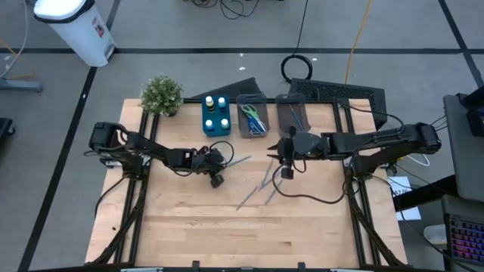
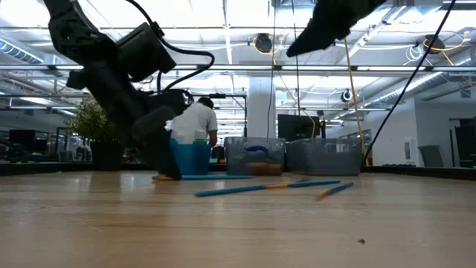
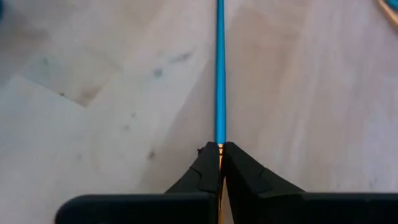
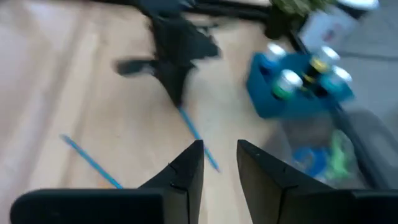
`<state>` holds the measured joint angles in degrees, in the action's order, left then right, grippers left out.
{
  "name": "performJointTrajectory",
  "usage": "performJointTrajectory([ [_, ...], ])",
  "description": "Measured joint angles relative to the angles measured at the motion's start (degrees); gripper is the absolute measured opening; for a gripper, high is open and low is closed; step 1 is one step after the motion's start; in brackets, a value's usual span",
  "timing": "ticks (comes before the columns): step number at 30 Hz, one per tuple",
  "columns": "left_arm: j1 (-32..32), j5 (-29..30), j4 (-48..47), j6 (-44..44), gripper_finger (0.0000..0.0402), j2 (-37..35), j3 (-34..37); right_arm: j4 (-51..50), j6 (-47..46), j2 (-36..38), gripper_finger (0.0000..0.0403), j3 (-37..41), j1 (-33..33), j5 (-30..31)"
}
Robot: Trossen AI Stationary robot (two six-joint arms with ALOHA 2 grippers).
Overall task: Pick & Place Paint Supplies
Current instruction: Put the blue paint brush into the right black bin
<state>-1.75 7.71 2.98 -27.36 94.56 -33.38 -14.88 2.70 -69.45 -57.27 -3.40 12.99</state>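
Observation:
My left gripper [image 1: 221,166] sits low on the table, left of centre, shut on a thin blue brush [image 1: 239,161] that points toward the right arm. Its fingers [image 3: 208,165] reach the tabletop in the low view [image 2: 169,173]. My right gripper [image 1: 286,172] hovers open above the table centre, touching nothing; its open fingers [image 4: 186,165] look down on the held brush [image 4: 196,134]. Other loose brushes [image 1: 249,198] [image 2: 253,188] lie flat on the wood below it. Bottles stand in the blue bin [image 1: 216,115], and scissors lie in a grey bin [image 1: 252,117]. My left gripper pinches the blue brush between its two fingers at the orange-tinted end [image 3: 219,147]. The fingers come slanting down from the table's left and lie along the brush. The blue shaft [image 3: 219,74] runs straight on ahead of the fingertips, low over the wood.
A second grey bin [image 1: 291,113] holding a single brush stands at the far edge, right of the scissors bin. A small potted plant [image 1: 162,94] occupies the far left corner. A person [image 2: 195,123] is in the room behind. The nearest part of the table [image 1: 242,242] is bare wood.

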Motion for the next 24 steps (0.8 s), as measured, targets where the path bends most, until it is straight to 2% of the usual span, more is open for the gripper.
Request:
performJointTrajectory([
  [6, -1.56, 2.70, -2.58, 3.06, 0.0009, -8.01, 0.45, 0.02, -0.68, 4.15, 0.0077, 4.51, 0.08, 7.13],
  [11, -2.59, 7.00, 0.55, 7.40, 0.0001, -15.16, 0.17, 5.16, -0.16, 9.77, 0.0069, 11.56, 1.57, 11.20],
  [18, -2.22, 7.47, 14.45, 17.68, 0.0001, -18.44, 0.02, 21.63, -0.23, 17.59, 0.0068, 24.79, 6.05, 10.85],
  [21, -1.55, 7.16, 15.76, 15.76, 0.0001, -18.14, 0.01, 29.35, 0.88, 19.54, 0.0076, 29.08, 6.93, 10.59],
  [24, -1.13, 6.94, 11.33, 7.73, 0.0012, -17.64, -0.01, 33.31, 2.54, 21.00, 0.0091, 30.77, 7.15, 9.12],
])
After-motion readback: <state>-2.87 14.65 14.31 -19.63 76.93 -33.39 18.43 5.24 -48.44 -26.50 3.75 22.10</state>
